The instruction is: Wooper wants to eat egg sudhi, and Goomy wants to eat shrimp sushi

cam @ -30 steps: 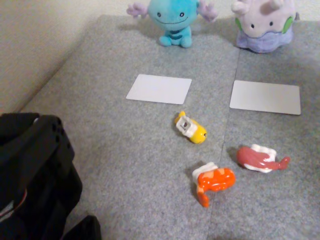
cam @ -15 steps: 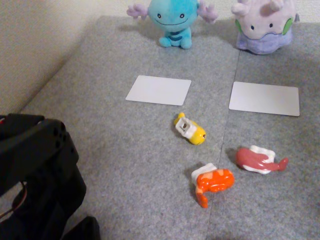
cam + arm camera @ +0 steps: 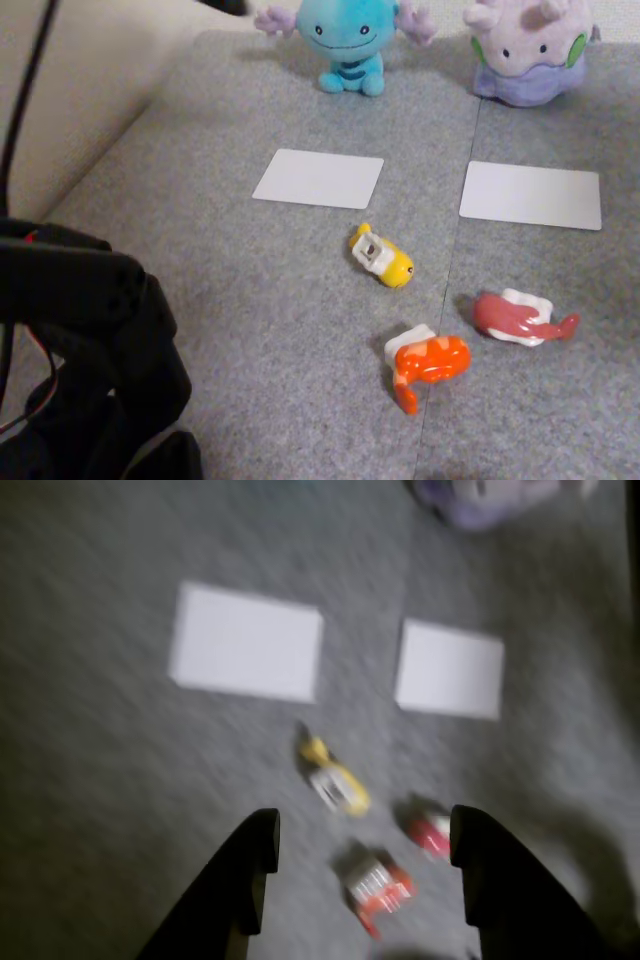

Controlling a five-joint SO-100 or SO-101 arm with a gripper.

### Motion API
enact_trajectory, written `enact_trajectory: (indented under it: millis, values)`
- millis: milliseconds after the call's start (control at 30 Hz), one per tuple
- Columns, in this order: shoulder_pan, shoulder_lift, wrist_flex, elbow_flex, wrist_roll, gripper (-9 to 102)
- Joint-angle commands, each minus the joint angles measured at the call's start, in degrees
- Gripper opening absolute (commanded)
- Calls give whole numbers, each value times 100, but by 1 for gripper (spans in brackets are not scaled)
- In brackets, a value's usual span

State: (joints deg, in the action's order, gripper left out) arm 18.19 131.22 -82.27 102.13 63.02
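Fixed view: I see Wooper (image 3: pixel 349 42) and Goomy (image 3: pixel 525 50) seated at the far edge of the grey mat (image 3: pixel 250 290), a white card (image 3: pixel 318 178) before Wooper and another card (image 3: pixel 531 194) before Goomy. The egg sushi (image 3: pixel 381 256), shrimp sushi (image 3: pixel 425 363) and a red-pink piece (image 3: pixel 520 316) lie apart, nearer the camera. My arm (image 3: pixel 85 360) fills the lower left.

Wrist view, blurred: my gripper (image 3: pixel 360 845) is partly open and empty, its fingers (image 3: pixel 255 865) flanking the shrimp sushi (image 3: pixel 375 885) from above; the egg sushi (image 3: pixel 335 780) lies just beyond.
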Motion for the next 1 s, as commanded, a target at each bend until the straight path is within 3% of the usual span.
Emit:
enact_trajectory:
  millis: [0,200,300,433,633,967]
  values:
    - [501,-844,-272,-633,-782,21]
    - [1020,-2074,-1037,-1037,-2742,21]
    - [1266,-2566,-958,-1037,-3410,23]
    - [1459,-3313,-721,-1020,-4096,33]
    - [1424,-4474,-650,-1011,-4333,35]
    - [1424,-5836,272,-984,-4228,34]
